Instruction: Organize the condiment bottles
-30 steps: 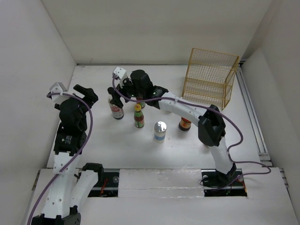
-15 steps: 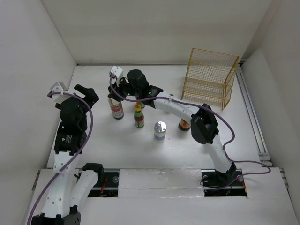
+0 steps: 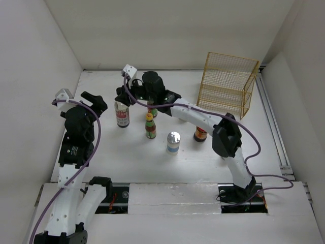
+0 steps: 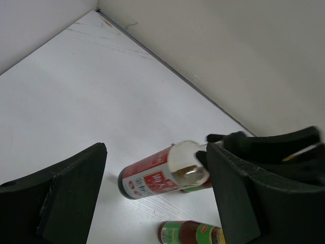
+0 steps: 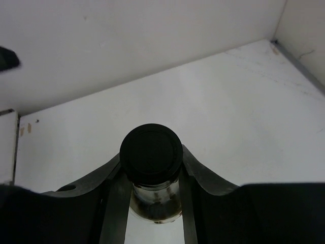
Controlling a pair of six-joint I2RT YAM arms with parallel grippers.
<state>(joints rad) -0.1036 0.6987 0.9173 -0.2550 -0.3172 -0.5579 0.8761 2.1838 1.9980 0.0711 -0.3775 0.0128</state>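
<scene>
Leftward since a second ago went the black-capped bottle [image 3: 122, 116], now upright at upper left-centre of the top view. The right gripper [image 5: 151, 175] went with it, jaws clamped on its neck under the cap. At far left the left gripper [image 3: 93, 101] hangs with jaws spread, holding nothing. Right of the held bottle a yellow-capped bottle [image 3: 150, 127], a silver-capped bottle [image 3: 173, 141] and a red-lidded jar [image 3: 200, 134] stand on the surface [image 3: 127, 162]. A rack [image 3: 228, 84] sits upper right.

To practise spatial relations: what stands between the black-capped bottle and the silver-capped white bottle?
A yellow-capped bottle stands between the black-capped bottle and the silver-capped white bottle, touching neither; the top external view shows it.
</scene>
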